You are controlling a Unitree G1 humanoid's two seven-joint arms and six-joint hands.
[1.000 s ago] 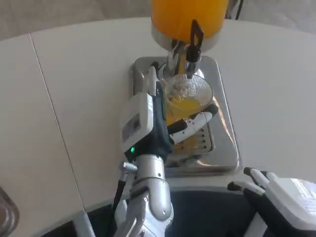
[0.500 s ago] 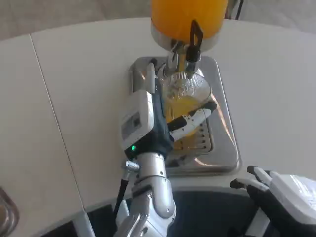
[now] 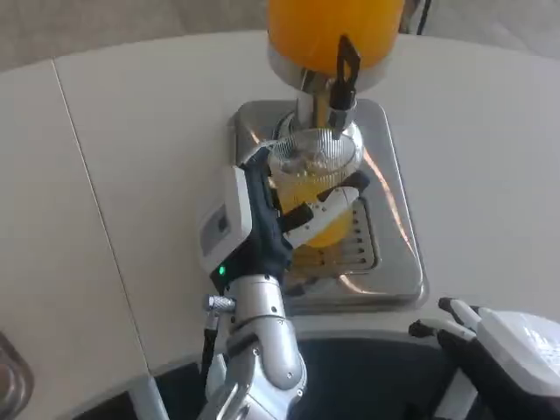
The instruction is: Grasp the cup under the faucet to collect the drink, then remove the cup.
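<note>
A clear ribbed cup (image 3: 317, 171) partly filled with orange juice stands under the black-handled faucet (image 3: 341, 80) of the juice dispenser (image 3: 332, 31). My left hand (image 3: 262, 223) grips the cup from its left side, fingers wrapped around the front of it. The cup is over the metal drip tray (image 3: 394, 236). My right hand (image 3: 494, 341) hovers at the bottom right near the table's edge, holding nothing, fingers spread wide.
The dispenser's orange tank stands at the top centre. White table (image 3: 131, 175) lies open to the left and right of the tray. A dark round object (image 3: 10, 381) sits at the bottom left corner.
My left hand has shifted the cup slightly left and nearer, and the wrist has turned. The juice level looks higher. The right hand has barely moved.
</note>
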